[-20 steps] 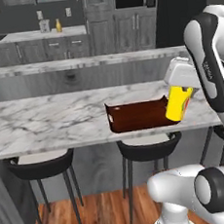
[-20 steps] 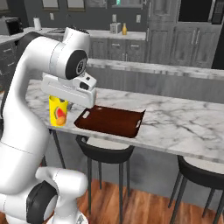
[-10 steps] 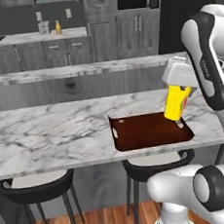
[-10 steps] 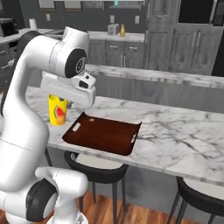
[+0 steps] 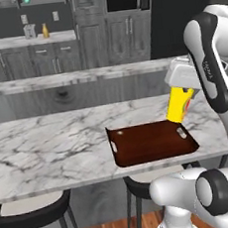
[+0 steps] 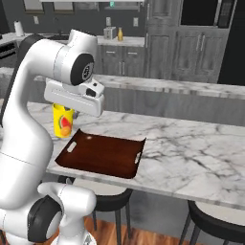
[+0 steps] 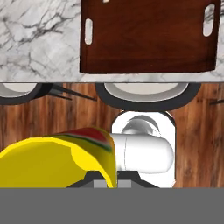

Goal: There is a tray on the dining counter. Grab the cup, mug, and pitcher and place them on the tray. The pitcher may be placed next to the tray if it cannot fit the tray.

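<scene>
My gripper [image 5: 182, 92] is shut on the cup [image 5: 179, 105], a bright yellow tumbler with a red mark, and holds it in the air. It hangs over the floor near my base, short of the dark reddish-brown tray [image 5: 151, 143] on the dining counter [image 5: 50, 147], clear of both. From the other side, the cup [image 6: 63, 122] hangs under the gripper [image 6: 67, 108], left of the tray [image 6: 103, 154]. In the hand view the cup [image 7: 57, 159] lies low, with the tray [image 7: 148, 39] above it. A small mustard-yellow pitcher [image 5: 45, 30] stands on the far worktop. The mug is out of view.
Dark round stools [image 5: 32, 214] stand under the dining counter [image 6: 191, 148]. A raised marble ledge [image 5: 82, 77] runs behind it. A grey toaster [image 5: 29, 31] sits beside the pitcher [image 6: 120, 34] on the back worktop. Wooden floor lies below.
The whole picture has shifted: the base has driven, and the tray now lies closer but still out ahead of the hand. The cup has stayed in the shut gripper.
</scene>
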Tool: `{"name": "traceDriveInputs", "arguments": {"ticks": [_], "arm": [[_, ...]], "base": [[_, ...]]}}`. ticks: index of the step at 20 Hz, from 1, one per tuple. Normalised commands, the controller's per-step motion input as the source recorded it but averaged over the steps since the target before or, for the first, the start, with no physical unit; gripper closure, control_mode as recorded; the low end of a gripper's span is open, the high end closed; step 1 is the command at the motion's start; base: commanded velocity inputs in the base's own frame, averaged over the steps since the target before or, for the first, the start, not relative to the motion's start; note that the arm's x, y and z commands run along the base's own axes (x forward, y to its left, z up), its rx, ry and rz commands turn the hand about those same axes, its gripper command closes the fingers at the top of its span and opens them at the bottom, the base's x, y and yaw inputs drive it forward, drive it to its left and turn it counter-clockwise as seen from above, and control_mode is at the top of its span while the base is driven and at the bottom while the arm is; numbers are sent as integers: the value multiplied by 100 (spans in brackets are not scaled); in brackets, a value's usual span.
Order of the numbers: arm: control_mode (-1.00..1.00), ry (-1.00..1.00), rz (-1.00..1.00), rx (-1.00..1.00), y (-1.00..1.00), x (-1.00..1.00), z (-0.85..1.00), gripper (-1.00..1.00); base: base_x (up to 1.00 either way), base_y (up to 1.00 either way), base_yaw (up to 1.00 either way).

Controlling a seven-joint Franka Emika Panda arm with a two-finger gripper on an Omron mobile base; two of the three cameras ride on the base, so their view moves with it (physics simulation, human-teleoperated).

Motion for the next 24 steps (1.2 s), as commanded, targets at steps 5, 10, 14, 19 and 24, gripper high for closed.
{"name": "traceDriveInputs", "arguments": {"ticks": [5,10,14,19,24], "arm": [[100,0,0,0,0,0,0,100],[100,0,0,0,0,0,0,100],[100,0,0,0,0,0,0,100],[100,0,0,0,0,0,0,100],[100,0,0,0,0,0,0,100]], "base": [[42,9,-20],[39,10,-18],[28,1,-8],[22,4,-8],[18,7,-13]]}}
